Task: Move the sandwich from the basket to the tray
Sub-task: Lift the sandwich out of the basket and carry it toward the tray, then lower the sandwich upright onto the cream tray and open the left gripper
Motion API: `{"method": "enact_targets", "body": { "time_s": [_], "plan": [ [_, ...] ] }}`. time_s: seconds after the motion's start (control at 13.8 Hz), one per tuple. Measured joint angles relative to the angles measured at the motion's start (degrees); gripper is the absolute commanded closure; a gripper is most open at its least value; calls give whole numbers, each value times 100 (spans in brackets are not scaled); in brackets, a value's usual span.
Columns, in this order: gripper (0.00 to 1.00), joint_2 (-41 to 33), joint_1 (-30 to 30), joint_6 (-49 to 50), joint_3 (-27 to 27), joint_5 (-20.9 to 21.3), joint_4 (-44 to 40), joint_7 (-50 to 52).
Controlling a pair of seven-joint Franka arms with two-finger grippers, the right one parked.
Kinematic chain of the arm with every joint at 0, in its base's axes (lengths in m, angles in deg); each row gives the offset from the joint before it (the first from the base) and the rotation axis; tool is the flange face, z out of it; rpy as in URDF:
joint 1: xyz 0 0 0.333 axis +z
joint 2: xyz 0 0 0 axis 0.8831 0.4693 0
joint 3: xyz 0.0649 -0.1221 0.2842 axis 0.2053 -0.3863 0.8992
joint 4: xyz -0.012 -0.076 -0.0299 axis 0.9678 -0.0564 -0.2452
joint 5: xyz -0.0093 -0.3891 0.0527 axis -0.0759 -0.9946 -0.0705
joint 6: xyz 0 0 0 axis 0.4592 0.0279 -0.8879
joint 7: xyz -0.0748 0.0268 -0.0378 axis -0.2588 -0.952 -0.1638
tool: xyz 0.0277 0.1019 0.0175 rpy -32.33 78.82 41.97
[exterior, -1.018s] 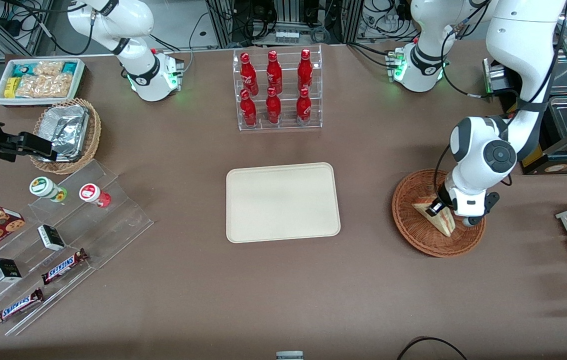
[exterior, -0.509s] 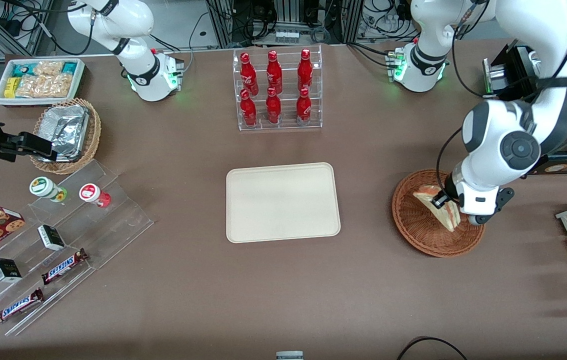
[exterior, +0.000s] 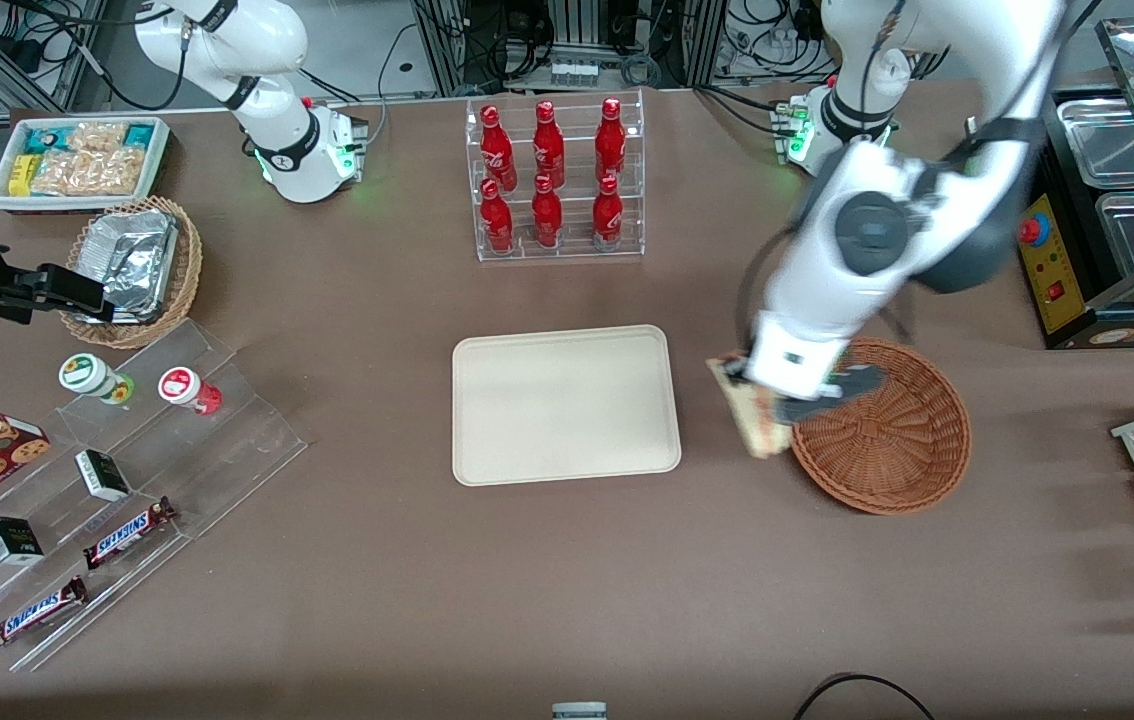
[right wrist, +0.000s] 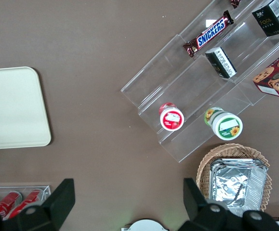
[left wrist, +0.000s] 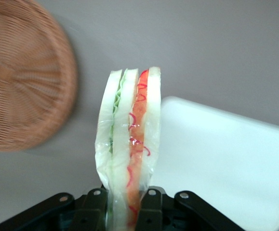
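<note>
My left gripper (exterior: 765,400) is shut on the sandwich (exterior: 749,415) and holds it in the air between the basket (exterior: 882,430) and the tray (exterior: 565,403). In the left wrist view the sandwich (left wrist: 129,139) is a wrapped white wedge with green and red filling, pinched between the two black fingers (left wrist: 150,209). The reddish-brown wicker basket (left wrist: 23,77) holds nothing. The cream tray (left wrist: 226,159) lies flat with nothing on it; it also shows in the right wrist view (right wrist: 14,108).
A clear rack of red bottles (exterior: 552,180) stands farther from the front camera than the tray. A clear stepped shelf (exterior: 107,470) with snack bars and cups, a tan basket with a foil container (exterior: 132,265) and a white snack bin (exterior: 77,160) lie toward the parked arm's end.
The left gripper has lifted the sandwich out of the basket and carried it sideways over the basket's rim toward the tray. The basket is now bare.
</note>
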Motion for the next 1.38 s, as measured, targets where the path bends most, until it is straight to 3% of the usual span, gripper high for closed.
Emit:
{"method": "enact_targets", "body": {
  "time_s": [0.22,0.65,1.31,1.38],
  "plan": [
    [100,755,-768,-19,-5,72,-514,51],
    [100,2122,-1568,-796,12,447,-1288,188],
    [100,2871,-1988,-1164,22,875,-1607,511],
    [66,2889,-1988,-1165,27,876,-1628,514]
  ]
}}
